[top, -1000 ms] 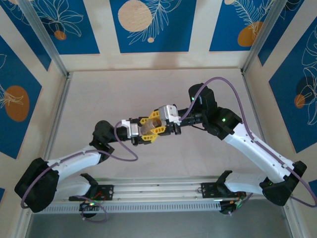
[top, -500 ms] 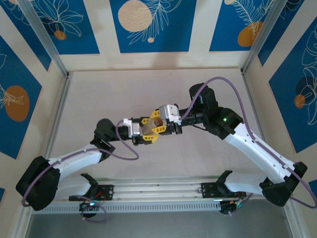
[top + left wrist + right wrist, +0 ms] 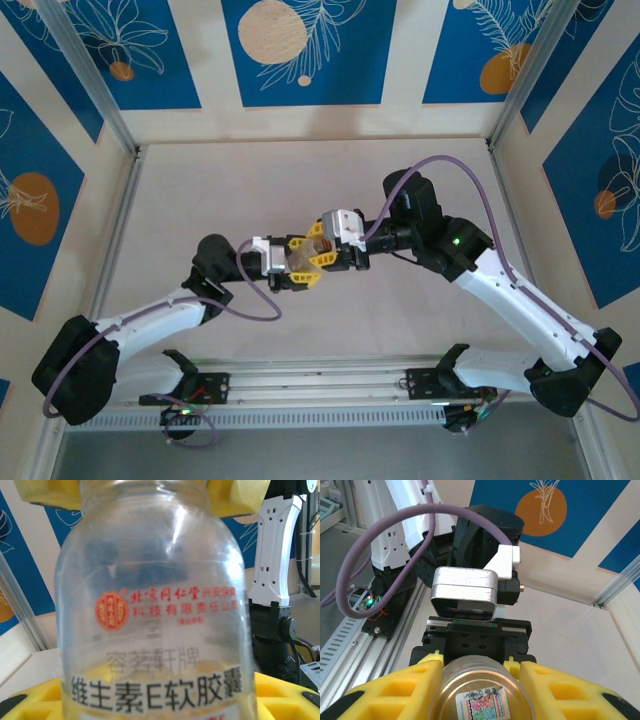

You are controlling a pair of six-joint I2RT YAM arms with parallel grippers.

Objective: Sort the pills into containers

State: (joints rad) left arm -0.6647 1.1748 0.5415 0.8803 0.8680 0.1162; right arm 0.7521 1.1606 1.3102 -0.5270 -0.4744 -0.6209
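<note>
Clear glass is sitting at the centre of the overhead frame, where you are holding a round-shouldered bottle [image 3: 305, 257] between both arms. Your left gripper [image 3: 293, 262] is clamping its smooth body with blocky yellow fingers [image 3: 285, 700], and the printed label [image 3: 160, 655] is facing that wrist camera. Your right gripper [image 3: 320, 252] is gripping the round gold metal cap [image 3: 482, 690], which is carrying a small square sticker [image 3: 481, 702] on its flat top.
</note>
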